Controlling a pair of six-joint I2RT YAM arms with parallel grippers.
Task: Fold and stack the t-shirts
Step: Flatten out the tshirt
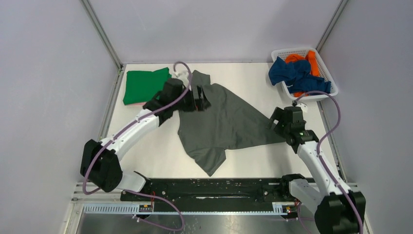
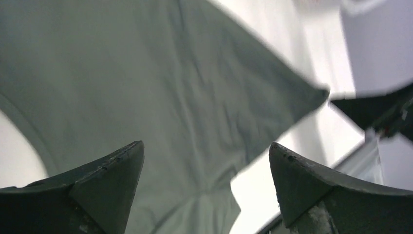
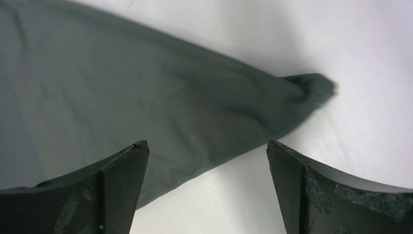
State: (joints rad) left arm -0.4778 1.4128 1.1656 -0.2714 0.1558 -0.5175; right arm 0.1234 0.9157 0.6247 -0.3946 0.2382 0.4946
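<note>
A dark grey t-shirt lies spread and rumpled in the middle of the table; it also shows in the left wrist view and the right wrist view. My left gripper is open and empty, over the shirt's upper left part near the collar. My right gripper is open and empty at the shirt's right corner, whose bunched tip lies on the table beyond the fingers. A folded bright green t-shirt lies at the far left, with a pink edge showing beneath it.
A white lattice basket at the far right holds a navy blue t-shirt and an orange t-shirt. A black rail runs along the near edge. Grey walls close in the table on three sides.
</note>
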